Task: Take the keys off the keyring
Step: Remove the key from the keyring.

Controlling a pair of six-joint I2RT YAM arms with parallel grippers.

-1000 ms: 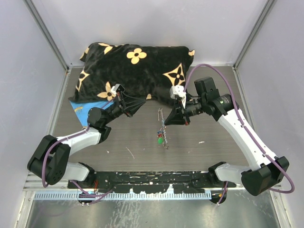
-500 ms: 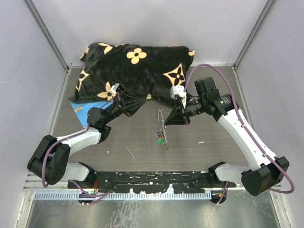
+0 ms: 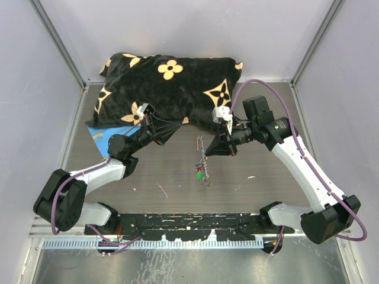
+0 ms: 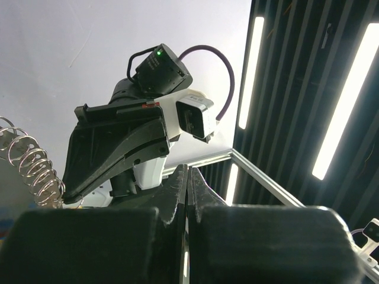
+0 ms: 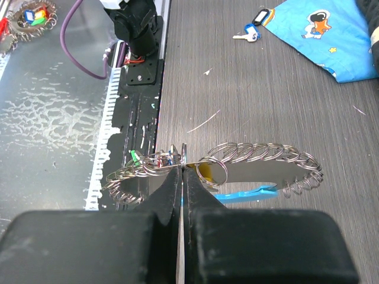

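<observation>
The keyring [image 5: 260, 155], a loop of linked grey metal rings with a light-blue curved section [image 5: 246, 194], hangs from my right gripper [image 5: 182, 167], which is shut on one of its rings. The keys [image 5: 151, 158], tiny with red, blue and green heads, cluster on the rings left of the fingers. From above, the keyring [image 3: 201, 151] dangles at the right gripper [image 3: 206, 152], with the keys [image 3: 200, 173] at its lower end over the table. My left gripper [image 3: 179, 128] is shut on nothing, a little left of the keyring. In the left wrist view its fingers [image 4: 187, 171] point up at the right arm.
A black pillow [image 3: 172, 89] with tan flowers fills the back of the table. A blue printed sheet [image 3: 109, 133] sticks out from under its left end. One loose key with a blue tag [image 5: 251, 32] lies on the table near the sheet [image 5: 323, 29]. Metal frame posts stand at both sides.
</observation>
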